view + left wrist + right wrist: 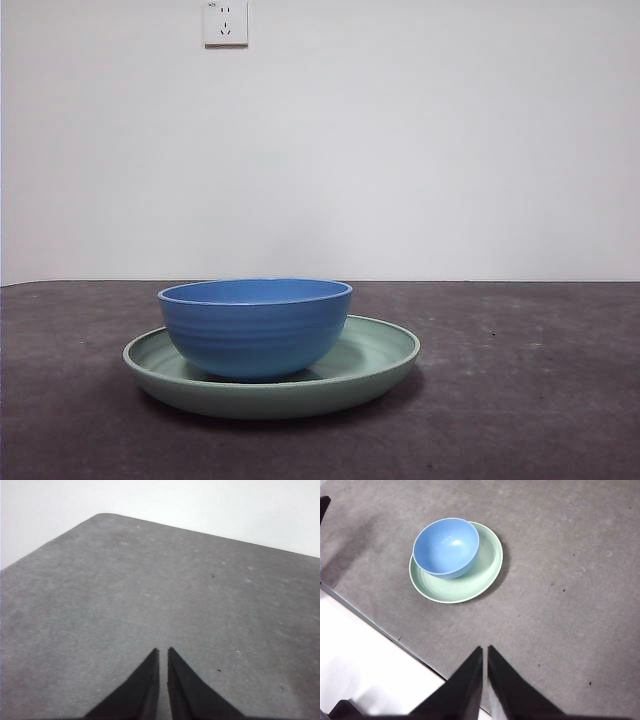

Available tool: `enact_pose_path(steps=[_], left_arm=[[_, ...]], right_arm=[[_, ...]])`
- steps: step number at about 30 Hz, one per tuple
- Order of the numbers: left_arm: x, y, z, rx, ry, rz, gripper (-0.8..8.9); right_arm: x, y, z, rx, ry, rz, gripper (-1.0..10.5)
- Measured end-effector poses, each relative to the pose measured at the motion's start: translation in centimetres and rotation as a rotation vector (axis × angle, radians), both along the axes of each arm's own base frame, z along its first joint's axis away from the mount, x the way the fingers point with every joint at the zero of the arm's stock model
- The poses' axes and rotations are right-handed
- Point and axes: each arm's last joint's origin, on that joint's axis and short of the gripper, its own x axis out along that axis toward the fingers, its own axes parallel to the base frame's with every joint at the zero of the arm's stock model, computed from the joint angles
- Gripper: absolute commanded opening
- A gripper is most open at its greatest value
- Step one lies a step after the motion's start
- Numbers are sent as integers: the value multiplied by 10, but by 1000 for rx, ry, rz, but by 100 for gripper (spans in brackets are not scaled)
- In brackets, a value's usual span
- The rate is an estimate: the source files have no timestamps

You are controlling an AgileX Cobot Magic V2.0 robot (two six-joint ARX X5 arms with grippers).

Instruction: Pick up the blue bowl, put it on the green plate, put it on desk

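From the front, the bowl (255, 328) sits upright inside the plate (385, 360), set toward the plate's left side so its wall nearly overhangs the left rim, while a broad crescent of bare green shows on the right. The plate lies flat on the surface (540, 400), which runs dark grey and mottled to both picture sides with open room all round. Behind it stands a plain white wall with a socket (225, 22) high up. Neither of my arms shows here.

On my left wrist, my left pincer (163, 652) has its two black jaws drawn together to a thin slit, with nothing between them. It hangs above bare surface (150, 595), tilted forward. Ahead I see a rounded corner of the surface and two of its edges against white. Nothing else lies in this stretch.

On my right wrist, my right pincer (485, 650) is likewise nearly closed and empty, held high and well apart from the plate (487, 567). The bowl (446, 546) rests in it, off-centre, empty and open side up. The near edge of the surface (560, 605) crosses just under my jaws, with white floor (365, 655) beyond it. Wide grey room surrounds the plate on every side. A black tip shows at one picture corner; I cannot tell what it is.
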Motion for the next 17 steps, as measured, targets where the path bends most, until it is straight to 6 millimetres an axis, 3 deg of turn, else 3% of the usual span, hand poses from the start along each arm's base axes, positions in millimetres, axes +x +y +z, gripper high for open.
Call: enact_pose_path(steps=[17], left_arm=[[-1,-6,2,63,-22,-76,27]], right_arm=[[0,0,0,0,0,0,8]])
